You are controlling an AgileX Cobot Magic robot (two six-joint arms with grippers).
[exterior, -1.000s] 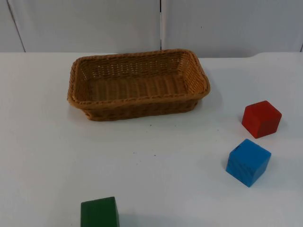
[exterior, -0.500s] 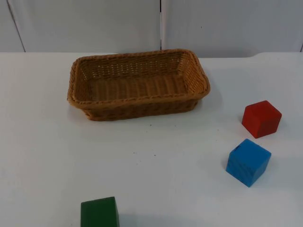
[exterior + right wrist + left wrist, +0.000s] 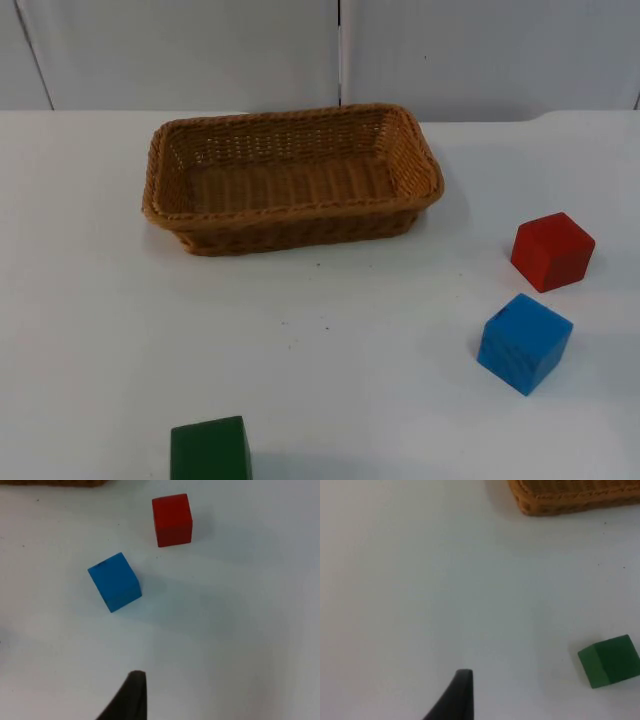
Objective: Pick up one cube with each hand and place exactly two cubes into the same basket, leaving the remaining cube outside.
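Rectangular woven wicker basket (image 3: pixel 292 178), ribbed weave, sits upper centre of the top view on the smooth white table (image 3: pixel 90 300). Matte red cube (image 3: pixel 552 251) at right, blue cube (image 3: pixel 524 342) just below it, apart. Green cube (image 3: pixel 210 450) at bottom edge. Left gripper (image 3: pixel 457 695) and right gripper (image 3: pixel 131 695) hang above bare table; opening cannot be told.

You've got zero delta in the top view across the last second: basket (image 3: pixel 292 177), red cube (image 3: pixel 552 251), blue cube (image 3: pixel 524 342) and green cube (image 3: pixel 210 450) all sit on the same spots on the table (image 3: pixel 380 330). No arm has entered that view.
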